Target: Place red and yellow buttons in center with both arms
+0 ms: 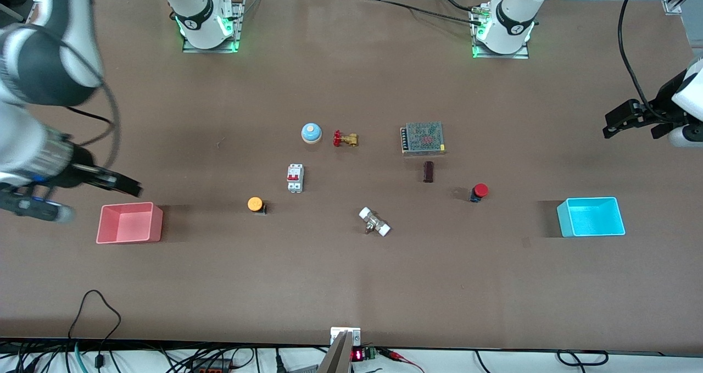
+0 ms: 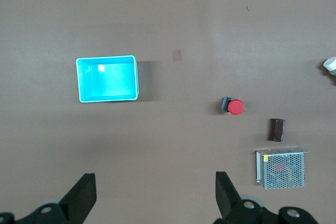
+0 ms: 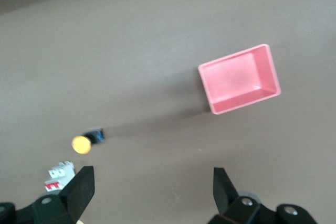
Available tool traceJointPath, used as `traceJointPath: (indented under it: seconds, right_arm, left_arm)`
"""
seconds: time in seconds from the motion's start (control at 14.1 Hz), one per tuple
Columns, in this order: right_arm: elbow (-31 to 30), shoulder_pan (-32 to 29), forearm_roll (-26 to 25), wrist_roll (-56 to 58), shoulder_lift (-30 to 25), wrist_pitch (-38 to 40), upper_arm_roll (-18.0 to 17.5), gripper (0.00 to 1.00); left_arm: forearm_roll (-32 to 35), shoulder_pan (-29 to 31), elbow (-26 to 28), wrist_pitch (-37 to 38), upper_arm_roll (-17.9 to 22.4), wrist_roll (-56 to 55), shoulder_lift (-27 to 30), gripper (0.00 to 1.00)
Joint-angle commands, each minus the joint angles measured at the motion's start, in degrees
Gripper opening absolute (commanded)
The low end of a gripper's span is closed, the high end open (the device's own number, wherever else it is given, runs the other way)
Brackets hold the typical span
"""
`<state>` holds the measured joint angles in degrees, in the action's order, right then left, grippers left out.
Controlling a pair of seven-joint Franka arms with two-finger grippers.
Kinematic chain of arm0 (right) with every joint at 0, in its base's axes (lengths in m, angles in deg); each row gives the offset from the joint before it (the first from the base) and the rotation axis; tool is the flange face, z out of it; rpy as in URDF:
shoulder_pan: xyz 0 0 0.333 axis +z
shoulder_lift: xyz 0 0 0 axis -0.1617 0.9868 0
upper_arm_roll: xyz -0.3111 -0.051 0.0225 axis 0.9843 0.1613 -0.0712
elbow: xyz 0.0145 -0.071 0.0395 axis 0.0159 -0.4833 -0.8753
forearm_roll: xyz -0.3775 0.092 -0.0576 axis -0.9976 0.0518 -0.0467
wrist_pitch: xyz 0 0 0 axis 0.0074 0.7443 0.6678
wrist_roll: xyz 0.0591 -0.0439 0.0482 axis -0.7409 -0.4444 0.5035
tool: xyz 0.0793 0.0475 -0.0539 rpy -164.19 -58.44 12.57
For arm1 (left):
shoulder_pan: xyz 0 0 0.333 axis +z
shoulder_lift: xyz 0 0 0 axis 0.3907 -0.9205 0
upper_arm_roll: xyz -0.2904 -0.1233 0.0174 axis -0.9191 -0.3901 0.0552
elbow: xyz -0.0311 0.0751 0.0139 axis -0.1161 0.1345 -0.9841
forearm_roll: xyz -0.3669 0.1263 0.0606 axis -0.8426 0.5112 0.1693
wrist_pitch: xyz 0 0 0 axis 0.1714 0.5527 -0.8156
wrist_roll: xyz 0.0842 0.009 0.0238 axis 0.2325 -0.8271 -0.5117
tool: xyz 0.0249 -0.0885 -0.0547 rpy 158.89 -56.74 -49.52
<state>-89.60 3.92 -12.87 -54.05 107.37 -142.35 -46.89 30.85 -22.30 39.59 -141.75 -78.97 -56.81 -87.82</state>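
Red-capped push button and yellow-orange-capped push button sit untouched on brown tabletop; left gripper and right gripper hover high, fingers apart, likely pre-approach.

Pink tray, cyan tray, bell, brass valve, breaker

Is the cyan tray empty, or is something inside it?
Empty. In the left wrist view the cyan tray shows only its bare floor, and the front view shows the same.
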Motion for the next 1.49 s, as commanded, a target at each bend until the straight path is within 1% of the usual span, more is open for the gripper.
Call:
traceJointPath:
  seconds: [0.0,0.14,0.21,0.43,0.64,0.78,0.92,1.06,1.42]
  right_arm:
    - [-1.48,-8.01,-0.39,10.69,-3.78,4.76,-1.88,1.0]
    - [-1.92,-12.59,-2.84,18.96,-5.88,6.53,-4.25,1.0]
    - [-2.36,-14.18,-3.47,19.96,-7.46,7.84,-5.74,1.0]
    - [-3.33,-13.75,-3.65,16.55,-10.45,12.32,-6.19,1.0]
    - [-8.67,-12.17,-4.34,15.22,-14.5,11.28,-6.28,1.0]
    - [-13.06,-10.6,-7.59,15.31,-17.57,7.87,-6.46,1.0]
    - [-17.73,-9.97,-7.87,15.13,-21.08,5.14,-6.37,1.0]
    - [-18.36,-10.06,-7.17,15.04,-21.63,4.51,-6.2,1.0]
    - [-17.39,-9.45,-7.78,15.49,-20.92,3.81,-6.28,1.0]
  left_arm:
    - [0.87,0.44,-0.57,1.78,-0.5,0.11,2.22,1.0]
    - [0.87,0.44,-0.57,1.78,-0.5,0.02,2.91,1.0]
    - [0.87,0.44,-0.57,1.78,-0.59,0.01,3.01,1.0]
    - [0.87,0.44,-0.57,1.51,-0.5,0.01,2.92,1.0]
    - [0.87,0.44,-0.57,1.69,-0.32,0.01,2.92,1.0]
    - [0.87,0.44,-0.4,1.86,-0.24,0.01,2.92,1.0]
    - [0.87,0.44,-0.57,1.78,-0.32,0.01,2.83,1.0]
    - [0.87,0.44,-0.57,1.86,-0.32,-0.07,2.83,1.0]
    - [0.87,0.44,-0.57,1.78,-0.24,-0.43,2.66,1.0]
